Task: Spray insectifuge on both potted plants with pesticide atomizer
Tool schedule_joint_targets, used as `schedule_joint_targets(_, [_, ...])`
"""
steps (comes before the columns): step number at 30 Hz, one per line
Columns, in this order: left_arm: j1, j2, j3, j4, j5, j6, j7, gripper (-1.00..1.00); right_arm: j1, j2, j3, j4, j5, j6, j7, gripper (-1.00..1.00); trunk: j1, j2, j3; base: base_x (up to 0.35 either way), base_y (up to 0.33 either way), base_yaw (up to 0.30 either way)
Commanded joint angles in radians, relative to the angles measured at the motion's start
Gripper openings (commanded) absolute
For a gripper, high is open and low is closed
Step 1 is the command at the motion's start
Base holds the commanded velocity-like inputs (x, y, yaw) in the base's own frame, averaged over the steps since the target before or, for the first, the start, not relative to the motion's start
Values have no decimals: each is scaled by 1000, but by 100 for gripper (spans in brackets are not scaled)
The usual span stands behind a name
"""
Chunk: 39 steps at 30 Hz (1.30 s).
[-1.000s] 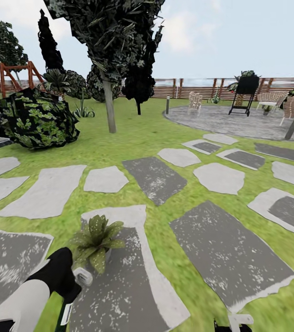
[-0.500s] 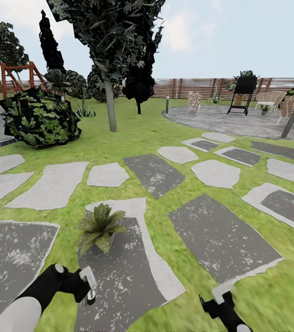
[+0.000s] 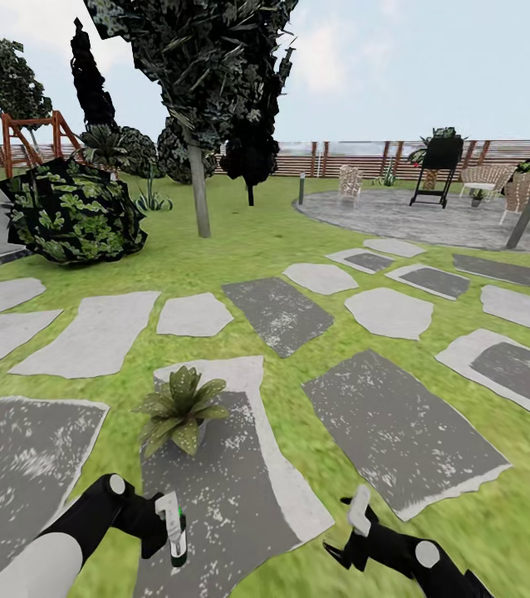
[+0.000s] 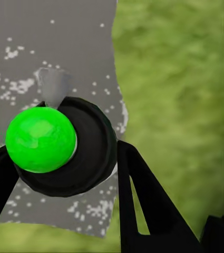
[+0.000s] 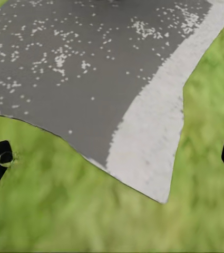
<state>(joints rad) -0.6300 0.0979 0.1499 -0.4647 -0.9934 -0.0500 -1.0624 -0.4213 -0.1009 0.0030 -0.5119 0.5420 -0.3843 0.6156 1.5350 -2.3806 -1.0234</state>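
The pesticide atomizer [image 3: 174,531] is gripped by the closed left end effector [image 3: 159,529], just short of the potted plant [image 3: 179,409] on a stepping slab [image 3: 232,498]. The right end effector [image 3: 352,531] is held wide open, empty, beside that slab.

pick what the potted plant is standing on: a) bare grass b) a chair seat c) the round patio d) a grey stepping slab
d: in the head view the potted plant sits on a dark grey stepping slab with a pale edge and grass around it, ahead of the left hand.
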Motion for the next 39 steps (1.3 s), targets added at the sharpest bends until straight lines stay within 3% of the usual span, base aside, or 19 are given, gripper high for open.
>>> schedule_joint_targets(1, [-1,-1,7,-1,-10,-5,-7,-100,0,0,0,-2,7,-5,7,100,0,0,-1,0,0,0])
schedule_joint_targets(5, [0,-1,6,0,-10,0,-10,-100,-1,6,1,-4,6,-5,18,100,0,0,-1,0,0,0])
schedule_joint_targets(6, [0,-1,6,0,-10,0,-9,-100,-1,8,1,-4,6,-5,18,-100,0,0,-1,0,0,0])
schedule_joint_targets(11, [1,-1,-16,0,-12,2,-1,-100,-1,36,9,-3,5,-6,30,-100,0,0,-1,0,0,0])
schedule_joint_targets(16, [1,-8,-39,0,-11,3,32,-100,-1,93,83,-21,6,-6,54,-100,0,0,-1,0,0,0])
schedule_joint_targets(19, [1,-26,-43,0,-10,0,41,-100,-1,129,130,-41,6,-5,55,-100,0,0,-1,0,0,0])
schedule_joint_targets(24, [1,-52,-45,-1,-8,-9,47,-100,-1,163,145,-47,6,-5,55,-100,0,0,-1,0,0,0])
schedule_joint_targets(28, [2,-79,-58,-2,-8,-13,47,-100,-1,169,146,-47,6,-5,55,-100,0,0,-1,0,0,0])
schedule_joint_targets(29, [2,-84,-74,-2,-8,-13,47,-100,-1,170,146,-47,6,-5,55,-100,0,0,-1,0,0,0])
schedule_joint_targets(31, [2,-97,-143,-2,-5,-13,47,-100,-1,170,146,-47,6,-5,55,-100,0,0,-1,0,0,0])
schedule_joint_targets(33, [2,-107,-176,-1,-1,-13,51,-100,-1,170,146,-47,6,-5,55,-100,0,0,-1,0,0,0])
schedule_joint_targets(39, [4,-143,-209,0,-8,-13,115,-100,-1,171,146,-48,6,-5,55,-100,0,0,-1,0,0,0])
